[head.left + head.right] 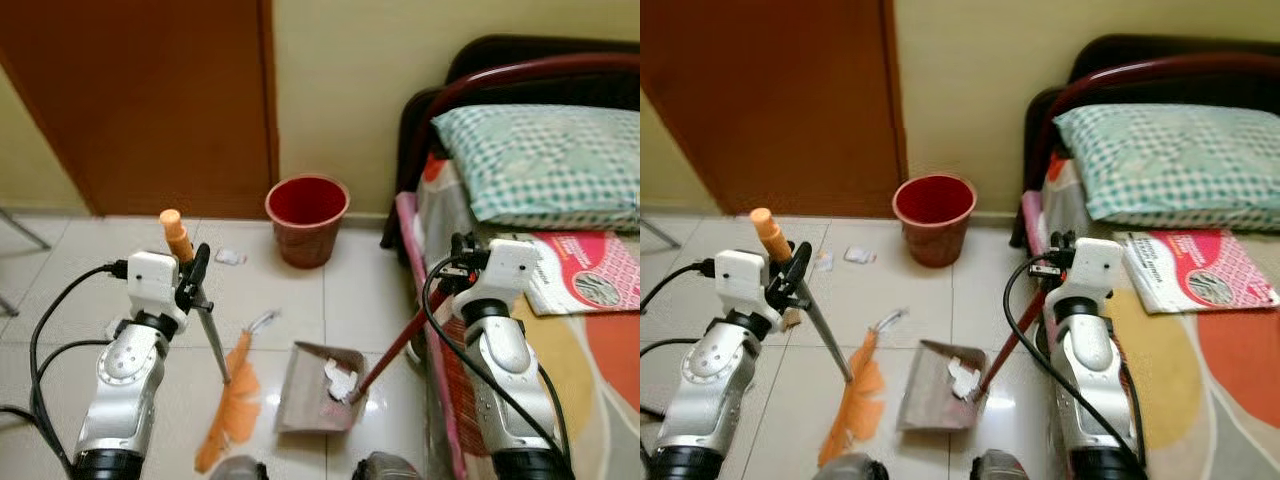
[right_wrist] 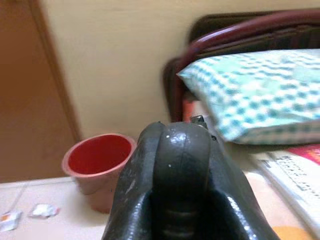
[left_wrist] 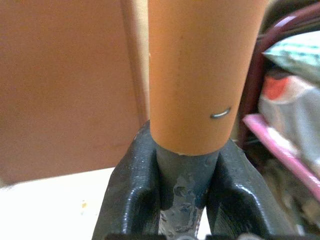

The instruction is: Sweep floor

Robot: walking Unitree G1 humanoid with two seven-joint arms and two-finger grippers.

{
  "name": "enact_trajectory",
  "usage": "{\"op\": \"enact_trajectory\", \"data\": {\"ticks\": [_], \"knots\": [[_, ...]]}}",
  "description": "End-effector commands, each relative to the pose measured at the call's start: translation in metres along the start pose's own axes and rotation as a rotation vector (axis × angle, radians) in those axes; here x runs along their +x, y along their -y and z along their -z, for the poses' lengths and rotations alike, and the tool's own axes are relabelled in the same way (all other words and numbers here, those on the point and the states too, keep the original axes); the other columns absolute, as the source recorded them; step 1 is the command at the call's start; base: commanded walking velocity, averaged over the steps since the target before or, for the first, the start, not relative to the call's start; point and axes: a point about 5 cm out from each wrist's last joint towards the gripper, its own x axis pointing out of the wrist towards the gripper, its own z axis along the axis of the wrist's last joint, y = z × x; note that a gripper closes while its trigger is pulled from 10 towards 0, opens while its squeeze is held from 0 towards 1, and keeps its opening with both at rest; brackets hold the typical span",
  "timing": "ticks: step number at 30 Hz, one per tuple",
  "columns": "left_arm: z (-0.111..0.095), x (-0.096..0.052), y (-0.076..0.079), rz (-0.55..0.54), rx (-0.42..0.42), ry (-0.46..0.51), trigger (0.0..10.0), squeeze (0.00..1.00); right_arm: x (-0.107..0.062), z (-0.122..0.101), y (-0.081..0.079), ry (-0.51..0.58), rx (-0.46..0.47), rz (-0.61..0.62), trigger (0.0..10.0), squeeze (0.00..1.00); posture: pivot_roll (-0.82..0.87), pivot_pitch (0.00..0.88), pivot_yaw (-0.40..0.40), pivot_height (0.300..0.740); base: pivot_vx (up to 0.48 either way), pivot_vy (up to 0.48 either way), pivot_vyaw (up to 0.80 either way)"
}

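The left gripper (image 1: pixel 196 275) is clamped on the broom (image 1: pixel 228 400), the right gripper (image 1: pixel 462 250) on the dustpan (image 1: pixel 312 400) handle (paper inside); bristles lie just left of the pan.

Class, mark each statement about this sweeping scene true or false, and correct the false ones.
1. The left pincer is shut on the broom handle. True.
2. The dustpan lies on the bed. False: it lies on the floor tiles, beside the bed.
3. The red bin stands upright near the wall, next to the door. True.
4. The dustpan holds no litter. False: white crumpled scraps sit inside it.
5. The right pincer holds the dustpan's red handle. True.
6. The floor by the bin has been swept clean. False: small white scraps lie on the tiles near it.
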Motion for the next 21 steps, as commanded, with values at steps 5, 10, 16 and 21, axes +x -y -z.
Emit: {"op": "enact_trajectory", "data": {"ticks": [5,10,16,21], "knots": [[-0.01,0.002,-0.01,-0.019,0.03,0.034,10.0,0.0,0.005,-0.011,-0.008,0.045,-0.004,-0.02,10.0,0.0,-0.01,0.018,-0.019,0.74,0.374,0.3,0.0],[-0.009,0.003,-0.01,-0.026,0.043,0.029,10.0,0.0,0.007,-0.011,-0.008,0.046,-0.001,-0.019,10.0,0.0,-0.01,0.017,-0.021,0.74,0.369,0.307,0.0],[-0.01,0.005,-0.011,-0.023,0.044,0.034,10.0,0.0,0.012,-0.012,-0.009,0.051,-0.002,-0.019,10.0,0.0,0.0,0.015,-0.02,0.74,0.37,0.307,0.0],[-0.011,0.007,-0.008,-0.007,0.05,0.045,10.0,0.0,0.016,-0.015,-0.012,0.064,0.005,-0.023,10.0,0.0,0.0,0.0,-0.022,0.74,0.37,0.305,0.0]]}}
